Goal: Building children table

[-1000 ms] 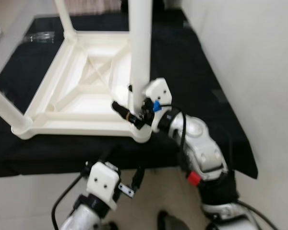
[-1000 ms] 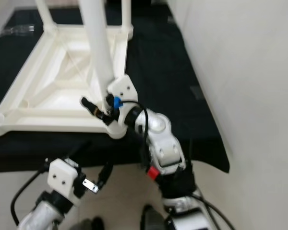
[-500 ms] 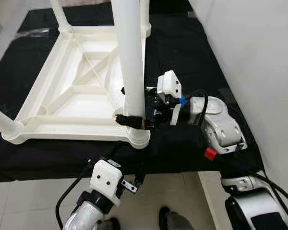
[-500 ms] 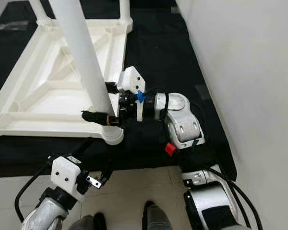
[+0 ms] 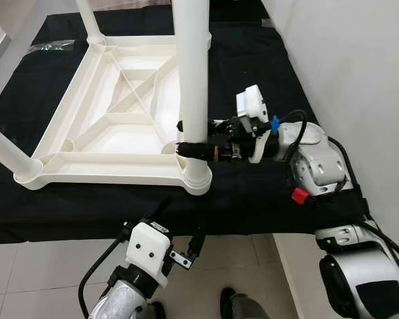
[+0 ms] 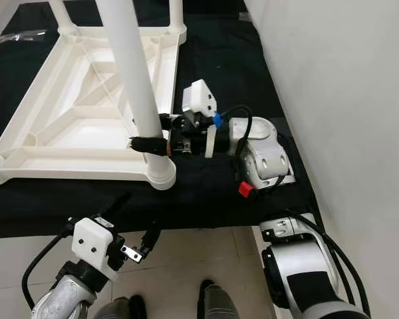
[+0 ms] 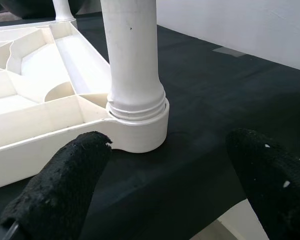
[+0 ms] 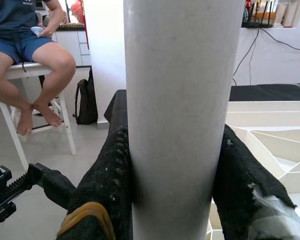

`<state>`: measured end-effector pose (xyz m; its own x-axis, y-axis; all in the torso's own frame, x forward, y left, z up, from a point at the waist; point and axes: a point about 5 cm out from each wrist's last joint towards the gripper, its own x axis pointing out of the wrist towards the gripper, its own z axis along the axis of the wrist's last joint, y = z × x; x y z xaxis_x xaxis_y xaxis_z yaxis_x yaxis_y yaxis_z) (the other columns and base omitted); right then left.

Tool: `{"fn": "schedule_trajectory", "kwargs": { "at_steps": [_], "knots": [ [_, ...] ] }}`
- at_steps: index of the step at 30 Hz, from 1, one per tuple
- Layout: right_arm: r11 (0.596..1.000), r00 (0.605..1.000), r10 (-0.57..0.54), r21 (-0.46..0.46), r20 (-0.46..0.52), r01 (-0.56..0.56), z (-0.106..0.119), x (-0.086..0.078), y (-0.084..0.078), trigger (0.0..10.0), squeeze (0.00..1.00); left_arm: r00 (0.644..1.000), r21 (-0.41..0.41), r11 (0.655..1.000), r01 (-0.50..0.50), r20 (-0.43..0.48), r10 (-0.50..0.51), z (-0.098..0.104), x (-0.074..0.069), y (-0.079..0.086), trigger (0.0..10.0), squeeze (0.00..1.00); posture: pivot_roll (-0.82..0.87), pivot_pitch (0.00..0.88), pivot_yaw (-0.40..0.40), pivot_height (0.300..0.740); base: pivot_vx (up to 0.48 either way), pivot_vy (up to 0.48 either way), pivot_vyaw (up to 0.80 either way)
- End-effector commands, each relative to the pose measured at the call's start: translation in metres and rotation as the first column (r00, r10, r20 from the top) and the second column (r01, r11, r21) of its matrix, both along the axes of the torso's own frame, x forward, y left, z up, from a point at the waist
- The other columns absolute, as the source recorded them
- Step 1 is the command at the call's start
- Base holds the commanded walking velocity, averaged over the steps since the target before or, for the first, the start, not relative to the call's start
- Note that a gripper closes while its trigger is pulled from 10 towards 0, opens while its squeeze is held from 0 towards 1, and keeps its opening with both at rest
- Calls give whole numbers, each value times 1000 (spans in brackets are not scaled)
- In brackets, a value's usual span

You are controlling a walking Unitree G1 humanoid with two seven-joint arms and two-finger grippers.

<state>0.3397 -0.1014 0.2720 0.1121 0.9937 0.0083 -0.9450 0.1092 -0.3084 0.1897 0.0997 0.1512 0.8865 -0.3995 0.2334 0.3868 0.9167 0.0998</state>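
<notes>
Black cloth (image 5: 266,199) covers a low platform beside a plain white wall (image 5: 359,60), with pale floor tiles (image 5: 46,279) in front of it. On the cloth lies a white plastic children's table (image 5: 113,126), upside down, its ribbed square underside facing up. Its legs stand upright from the corners, long axes vertical. The near-right leg (image 5: 191,80) rises from a round corner socket (image 5: 197,179) close to the cloth's front edge.

The right gripper (image 5: 193,138) reaches in sideways from the wall side, and its black fingers (image 8: 107,185) are clamped on either side of that leg, just above the socket.

The left gripper (image 5: 179,232) hangs lower, at the platform's front edge, with its fingers (image 7: 65,185) spread apart and holding nothing. Its wrist view looks at the socket and leg base from just beside them.

In the right wrist view, beyond the leg, a person (image 8: 25,50) sits on a white stool (image 8: 20,115), and a dark backpack (image 8: 85,105) rests on the floor nearby. A clear plastic wrapper (image 5: 50,46) lies at the cloth's far left corner.
</notes>
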Motion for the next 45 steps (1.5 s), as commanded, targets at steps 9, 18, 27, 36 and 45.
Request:
{"fn": "schedule_trajectory", "kwargs": {
  "at_steps": [9,18,27,36,45],
  "knots": [
    [571,555,-819,-101,-146,815,-89,-28,24,0,0,1000,14,1000,-6,-29,7,-2,-4,8,10000,0,15,301,6,740,0,0,0],
    [655,638,-754,-110,-153,748,-94,-54,51,0,0,999,19,1000,14,-37,-13,-3,-2,9,10000,0,23,293,5,740,0,0,0],
    [709,707,-699,27,-112,705,-59,-16,45,10000,1000,999,25,1000,-8,-31,9,-4,0,9,10000,0,32,282,4,740,0,0,0],
    [884,890,-455,131,21,449,-16,-12,48,10000,867,1000,20,1000,-2,-31,3,-3,0,7,10000,0,38,280,0,740,0,0,0],
    [979,987,-160,128,-2,158,-5,-2,36,10000,0,999,17,1000,-4,-37,5,-5,-2,6,10000,0,51,261,-2,740,0,0,0]
  ]
}}
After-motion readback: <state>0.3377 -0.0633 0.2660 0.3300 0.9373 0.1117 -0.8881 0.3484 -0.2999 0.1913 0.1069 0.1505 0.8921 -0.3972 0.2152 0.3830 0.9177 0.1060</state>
